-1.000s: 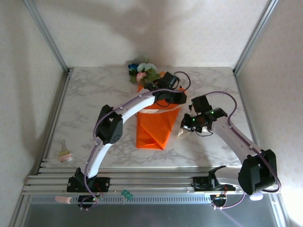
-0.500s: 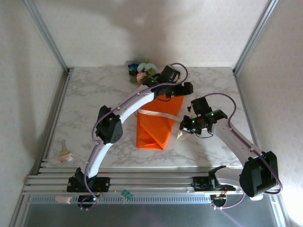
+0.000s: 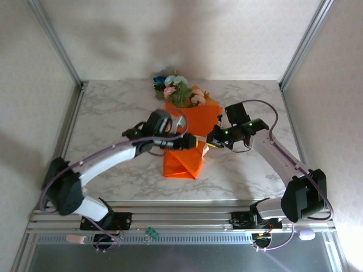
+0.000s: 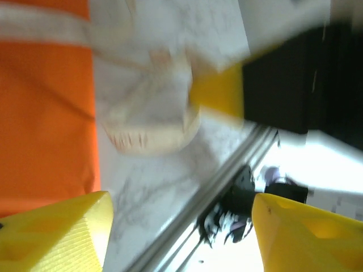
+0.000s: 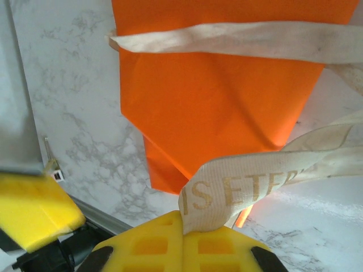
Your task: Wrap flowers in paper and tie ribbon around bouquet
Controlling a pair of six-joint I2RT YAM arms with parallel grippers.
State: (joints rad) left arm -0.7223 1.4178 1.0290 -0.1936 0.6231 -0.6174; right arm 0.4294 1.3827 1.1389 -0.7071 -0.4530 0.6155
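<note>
**At the bouquet's right edge: ribbon clamped by right gripper, left gripper spread**

Bouquet (image 3: 182, 161) lies on the marble table (image 3: 113, 113). Its folded end points toward the arm bases, and the flowers (image 3: 177, 90) show at its far, wide end.

Ribbon (image 5: 249, 184): one strand crosses the orange paper (image 5: 215, 107) flat from side to side. A second, lettered strand lifts off at the bouquet's right side.

Right gripper (image 5: 182, 226) sits just beside the bouquet's right edge, fingers pressed together on the lettered strand.

Left gripper (image 4: 180, 199) sits over the bouquet's right edge, close to the right gripper. Its fingers are spread apart with bare table between them. Its wrist view is blurred; a pale ribbon loop lies ahead, beside the paper.

Whether the two grippers touch cannot be told.
</note>
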